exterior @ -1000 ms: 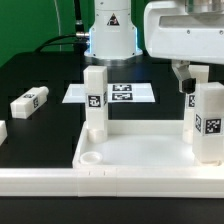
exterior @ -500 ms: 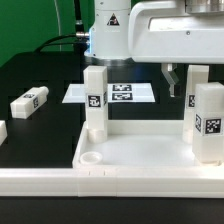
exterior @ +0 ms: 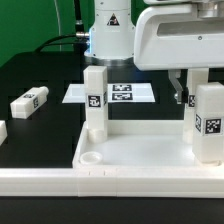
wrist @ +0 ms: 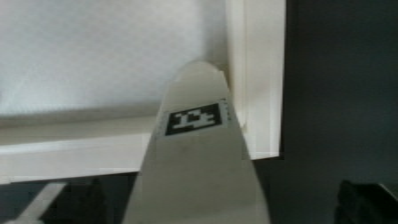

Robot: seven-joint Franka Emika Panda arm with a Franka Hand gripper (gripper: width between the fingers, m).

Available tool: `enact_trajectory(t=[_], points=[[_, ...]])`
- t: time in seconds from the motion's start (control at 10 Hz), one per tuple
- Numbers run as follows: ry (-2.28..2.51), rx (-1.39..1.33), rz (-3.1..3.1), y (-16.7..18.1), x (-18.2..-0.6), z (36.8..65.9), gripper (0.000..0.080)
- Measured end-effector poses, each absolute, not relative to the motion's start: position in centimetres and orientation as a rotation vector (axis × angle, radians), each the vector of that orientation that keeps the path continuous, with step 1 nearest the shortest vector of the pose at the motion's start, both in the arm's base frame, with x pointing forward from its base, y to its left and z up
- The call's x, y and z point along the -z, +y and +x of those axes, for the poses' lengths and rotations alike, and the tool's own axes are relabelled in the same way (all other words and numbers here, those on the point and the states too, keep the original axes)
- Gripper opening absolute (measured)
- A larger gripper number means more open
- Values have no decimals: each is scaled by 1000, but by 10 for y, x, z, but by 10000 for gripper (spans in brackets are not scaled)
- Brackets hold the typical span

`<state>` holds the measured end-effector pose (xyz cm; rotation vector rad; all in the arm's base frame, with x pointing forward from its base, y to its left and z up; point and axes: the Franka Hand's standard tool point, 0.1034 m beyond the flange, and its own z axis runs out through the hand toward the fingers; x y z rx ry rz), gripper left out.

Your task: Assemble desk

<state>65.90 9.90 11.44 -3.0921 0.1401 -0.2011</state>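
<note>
While tabletop (exterior: 140, 150) lies flat, 3 legs (exterior: 95, 100) stand upright, long axes vertical.

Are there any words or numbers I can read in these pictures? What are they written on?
No words, letters or numbers can be read anywhere.
There are only black-and-white square tags, which are patterns, not writing. They sit on the standing leg on the exterior view's left, the standing legs on the exterior view's right, the loose leg lying flat and the marker board.
</note>
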Motion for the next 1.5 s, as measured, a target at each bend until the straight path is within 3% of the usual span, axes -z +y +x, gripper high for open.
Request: enact_trajectory(t=[0.1,0.3,0.7,1.5], points=[[138,201,-3092,100,-114,659,622],[143,199,-3093,98,-114,659,284],[201,198,-3087,98,-114,659,288],[1410,141,-2701,94,-112,659,291]])
